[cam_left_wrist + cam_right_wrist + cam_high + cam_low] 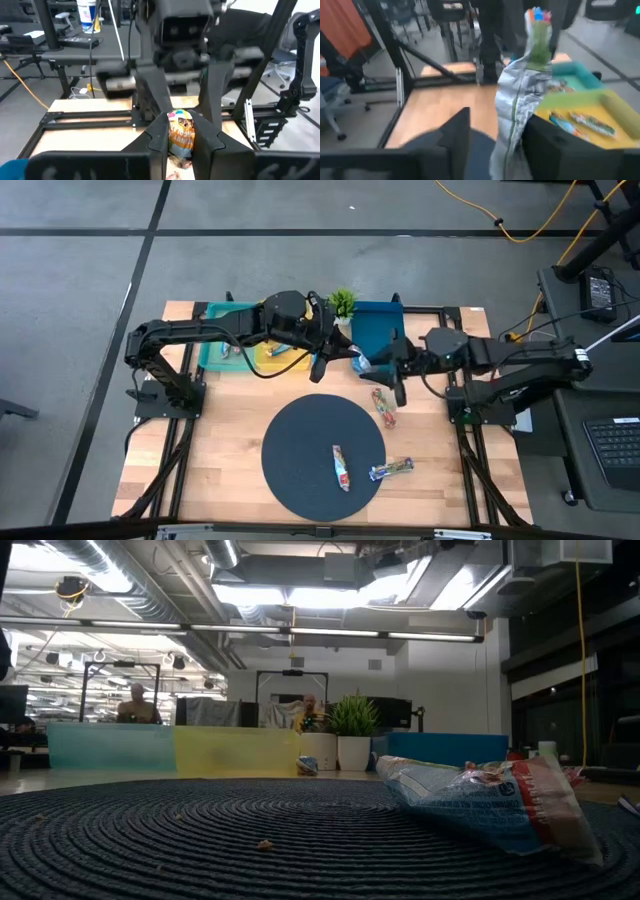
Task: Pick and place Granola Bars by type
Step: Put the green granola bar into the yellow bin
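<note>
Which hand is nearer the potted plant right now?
Left. The left hand hangs just in front of the plant, holding a bar it shares with the right hand, which sits farther off on the plant's right.

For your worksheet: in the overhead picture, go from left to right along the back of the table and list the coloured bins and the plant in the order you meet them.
Teal bin → yellow bin → plant → blue bin.
</note>
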Available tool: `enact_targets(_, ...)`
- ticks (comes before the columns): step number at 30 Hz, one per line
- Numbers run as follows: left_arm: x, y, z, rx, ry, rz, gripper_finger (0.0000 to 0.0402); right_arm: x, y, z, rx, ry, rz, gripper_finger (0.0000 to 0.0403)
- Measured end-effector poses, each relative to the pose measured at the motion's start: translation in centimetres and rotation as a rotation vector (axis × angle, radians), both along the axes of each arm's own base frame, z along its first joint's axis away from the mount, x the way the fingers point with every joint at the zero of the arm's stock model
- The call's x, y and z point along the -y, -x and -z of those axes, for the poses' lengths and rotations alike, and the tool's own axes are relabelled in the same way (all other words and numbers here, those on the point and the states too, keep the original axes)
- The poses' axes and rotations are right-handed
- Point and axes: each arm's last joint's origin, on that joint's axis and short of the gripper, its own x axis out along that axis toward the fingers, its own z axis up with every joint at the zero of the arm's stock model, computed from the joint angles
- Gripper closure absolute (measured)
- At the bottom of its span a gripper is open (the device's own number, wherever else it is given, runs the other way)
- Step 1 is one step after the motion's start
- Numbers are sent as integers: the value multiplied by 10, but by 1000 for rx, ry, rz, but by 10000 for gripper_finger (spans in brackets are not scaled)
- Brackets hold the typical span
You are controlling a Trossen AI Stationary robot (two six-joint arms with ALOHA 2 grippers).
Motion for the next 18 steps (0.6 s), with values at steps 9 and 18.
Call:
enact_targets(9, -1, 1, 11, -92, 3, -38, 364, 7, 24, -16, -257, 81, 172, 143)
enact_targets(18, -26, 30, 36, -474, 5, -256, 366, 9, 34, -5, -393, 48, 259, 139)
